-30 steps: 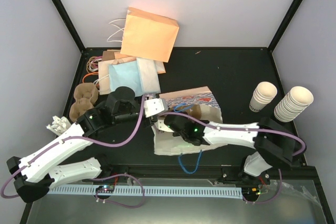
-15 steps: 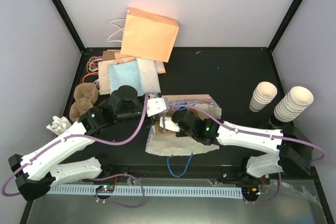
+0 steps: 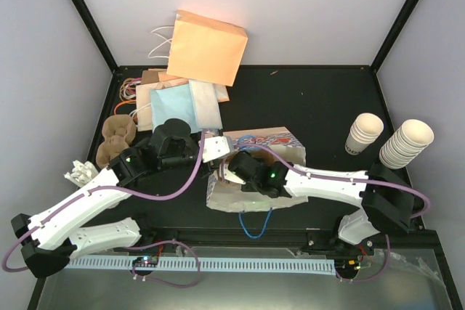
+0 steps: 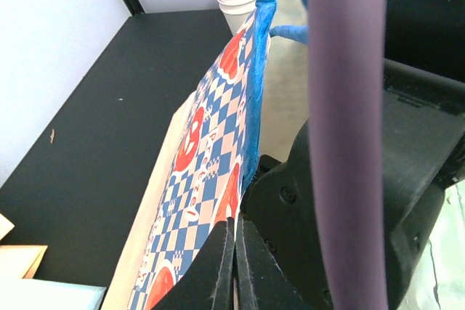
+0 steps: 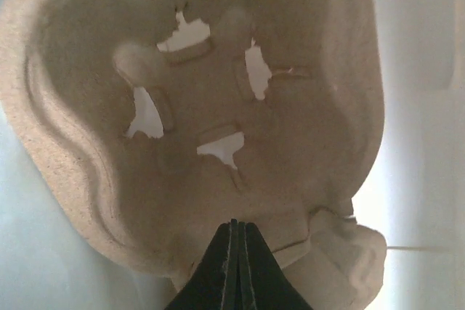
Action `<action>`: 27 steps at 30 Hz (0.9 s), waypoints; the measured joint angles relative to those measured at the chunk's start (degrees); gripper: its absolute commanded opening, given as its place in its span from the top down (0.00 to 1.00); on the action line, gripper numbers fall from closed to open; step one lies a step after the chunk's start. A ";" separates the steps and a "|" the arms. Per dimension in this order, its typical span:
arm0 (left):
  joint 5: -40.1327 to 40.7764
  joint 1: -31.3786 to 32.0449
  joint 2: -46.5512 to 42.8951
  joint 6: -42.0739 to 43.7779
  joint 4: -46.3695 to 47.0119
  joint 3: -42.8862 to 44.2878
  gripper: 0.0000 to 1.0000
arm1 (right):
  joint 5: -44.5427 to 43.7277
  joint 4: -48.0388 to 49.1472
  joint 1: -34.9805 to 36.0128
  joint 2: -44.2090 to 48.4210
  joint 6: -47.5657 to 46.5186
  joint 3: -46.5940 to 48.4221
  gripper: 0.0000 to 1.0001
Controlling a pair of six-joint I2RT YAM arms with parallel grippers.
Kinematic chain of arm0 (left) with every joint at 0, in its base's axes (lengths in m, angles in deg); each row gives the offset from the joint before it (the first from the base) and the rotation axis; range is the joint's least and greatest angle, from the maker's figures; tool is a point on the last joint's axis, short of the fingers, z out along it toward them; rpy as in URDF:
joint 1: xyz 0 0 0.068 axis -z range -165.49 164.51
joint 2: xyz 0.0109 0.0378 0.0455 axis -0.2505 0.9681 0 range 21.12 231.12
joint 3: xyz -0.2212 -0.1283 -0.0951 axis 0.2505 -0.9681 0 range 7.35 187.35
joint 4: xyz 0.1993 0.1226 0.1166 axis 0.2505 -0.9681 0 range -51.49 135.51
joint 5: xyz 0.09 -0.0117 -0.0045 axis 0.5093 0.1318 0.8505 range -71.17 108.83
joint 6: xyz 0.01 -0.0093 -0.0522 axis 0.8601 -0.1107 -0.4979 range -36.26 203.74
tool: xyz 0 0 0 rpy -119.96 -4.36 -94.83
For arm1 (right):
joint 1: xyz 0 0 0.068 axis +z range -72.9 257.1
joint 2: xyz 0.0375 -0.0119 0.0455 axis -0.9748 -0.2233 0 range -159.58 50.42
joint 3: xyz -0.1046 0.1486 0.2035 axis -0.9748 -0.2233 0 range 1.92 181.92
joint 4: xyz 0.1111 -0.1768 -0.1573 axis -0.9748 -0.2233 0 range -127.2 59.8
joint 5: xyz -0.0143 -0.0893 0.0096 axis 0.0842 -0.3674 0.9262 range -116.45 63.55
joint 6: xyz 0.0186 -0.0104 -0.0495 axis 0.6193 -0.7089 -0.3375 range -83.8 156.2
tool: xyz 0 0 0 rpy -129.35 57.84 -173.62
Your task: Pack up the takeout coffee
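Note:
The takeout coffee is out of view as a single cup. A blue-checked paper bag (image 3: 272, 139) stands mid-table with its mouth open upward. My left gripper (image 3: 216, 149) is shut on the bag's upper edge (image 4: 196, 172) and holds the mouth up; in the left wrist view this gripper (image 4: 234, 224) has the paper pinched between its jaws. My right gripper (image 3: 234, 173) reaches into the bag. It is shut on the rim of a brown pulp cup carrier (image 5: 203, 121), with the pale bag walls around it.
Two stacks of cream paper cups (image 3: 363, 133) (image 3: 405, 143) stand at the right edge. Flat paper bags (image 3: 182, 103) and an orange bag (image 3: 207, 47) lie at the back left. More pulp carriers (image 3: 116, 139) sit at the left. The bag's blue handle (image 3: 254, 226) trails forward.
My right gripper has moved left, deeper into the bag with the carrier. The bag has shifted and changed shape. The left gripper keeps its hold on the bag's edge.

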 measured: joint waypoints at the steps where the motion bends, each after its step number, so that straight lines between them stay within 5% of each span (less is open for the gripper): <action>1: 0.00 0.00 0.00 0.00 -0.20 0.00 0.99 | -0.37 -0.20 -0.04 -0.59 0.07 0.00 0.99; 10: 0.02 -0.04 -0.07 -0.42 -2.27 0.00 0.98 | -2.75 0.50 -0.24 -7.48 0.46 2.14 0.99; 17: 0.33 0.09 -0.13 -0.90 -0.92 0.35 0.98 | -2.71 0.68 -0.24 -3.30 1.11 0.79 0.99; 23: 0.48 0.48 0.00 -0.92 -0.59 0.35 0.98 | 0.02 -0.02 -0.24 5.33 5.95 0.13 0.80; 27: 0.83 0.55 0.44 -1.22 -0.55 0.59 0.99 | 2.32 -1.09 -0.28 10.56 11.04 -0.17 0.54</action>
